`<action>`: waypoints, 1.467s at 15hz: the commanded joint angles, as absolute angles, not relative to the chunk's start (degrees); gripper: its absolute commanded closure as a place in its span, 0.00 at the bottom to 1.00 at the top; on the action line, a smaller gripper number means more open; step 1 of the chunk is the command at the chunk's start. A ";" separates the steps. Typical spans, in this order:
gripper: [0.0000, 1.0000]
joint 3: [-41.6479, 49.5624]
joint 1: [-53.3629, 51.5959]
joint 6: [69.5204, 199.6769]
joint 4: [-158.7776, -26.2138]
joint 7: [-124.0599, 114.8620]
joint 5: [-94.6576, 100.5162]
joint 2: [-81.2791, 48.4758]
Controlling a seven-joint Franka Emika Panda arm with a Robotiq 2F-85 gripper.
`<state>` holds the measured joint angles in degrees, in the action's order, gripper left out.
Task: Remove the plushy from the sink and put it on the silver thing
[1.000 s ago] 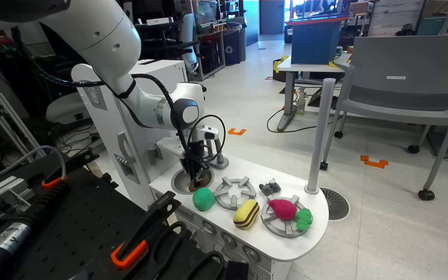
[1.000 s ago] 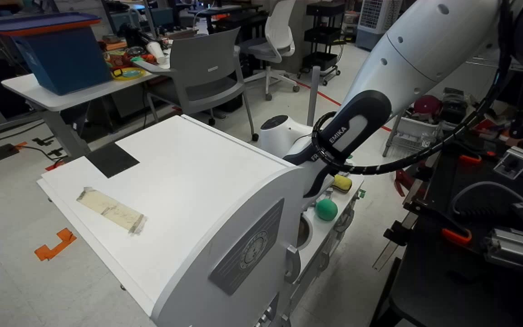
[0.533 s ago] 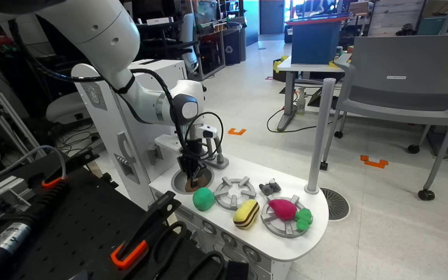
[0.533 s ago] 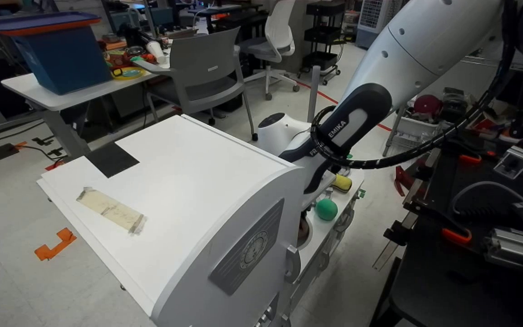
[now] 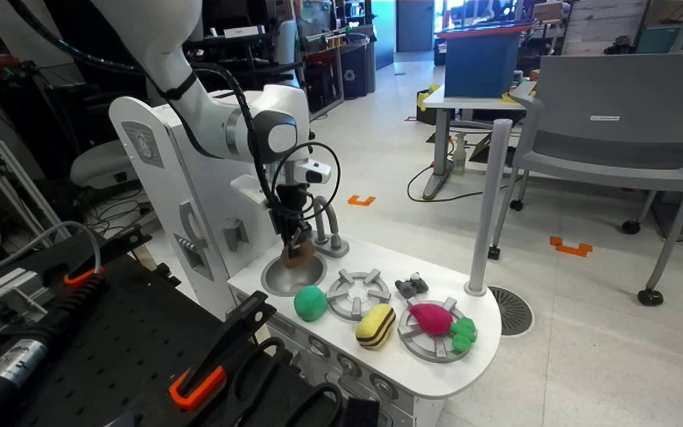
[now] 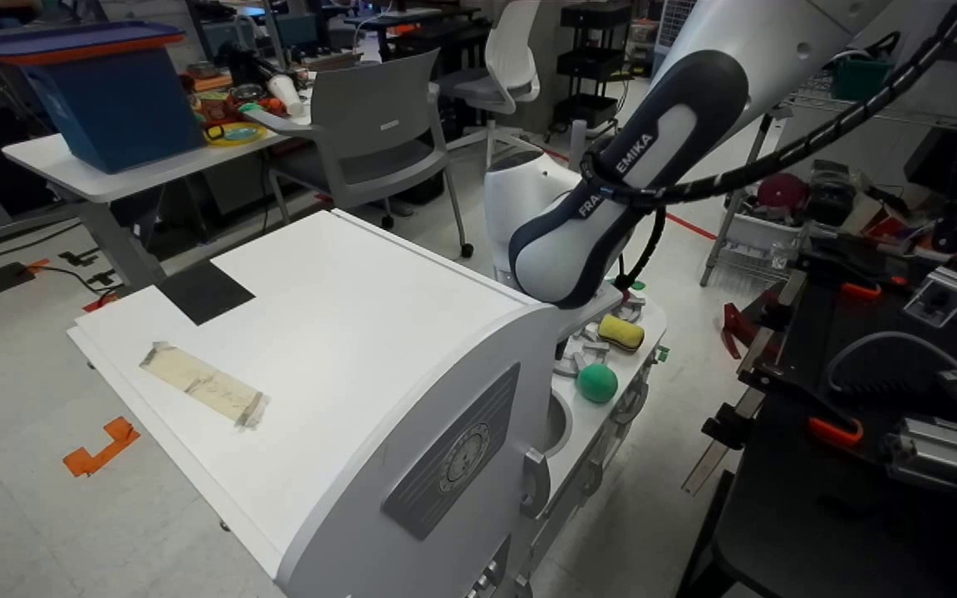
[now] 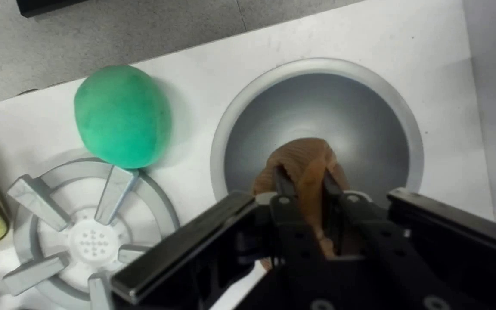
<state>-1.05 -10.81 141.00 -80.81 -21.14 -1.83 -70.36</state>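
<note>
The plushy, an orange-brown soft lump, hangs above the back part of the sink. My gripper is shut on it; in the wrist view the plushy is pinched between the two fingers. The sink is a round grey basin, bare inside in the wrist view. Two silver-grey burner grates stand on the white counter: a near one, with nothing on it, and a far one under a pink toy. The plushy and gripper fingers are hidden in an exterior view by the arm.
A green ball sits between the sink and the near grate. A yellow striped toy, a grey toy and the pink toy lie on the counter. A faucet stands behind the sink, a tall white cabinet beside it.
My gripper has risen with the plushy, lifting it from the sink's bottom to above its back part. The arm has moved up. The other toys have not moved.
</note>
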 commanded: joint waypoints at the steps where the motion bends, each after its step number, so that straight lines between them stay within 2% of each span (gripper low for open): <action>1: 0.96 0.76 -9.76 142.58 -85.78 -23.89 -4.76 -64.69; 11: 0.96 7.72 -7.88 130.82 -73.16 -33.10 -4.98 -70.95; 20: 0.96 8.51 -5.09 115.88 -50.14 -43.87 -4.44 -87.00; 21: 0.58 8.41 -5.01 114.60 -47.91 -44.66 -4.37 -88.57; 22: 0.57 8.28 -4.95 113.75 -46.25 -45.12 -4.31 -89.70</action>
<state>8.22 -5.36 118.64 -56.22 -42.53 -3.88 -83.63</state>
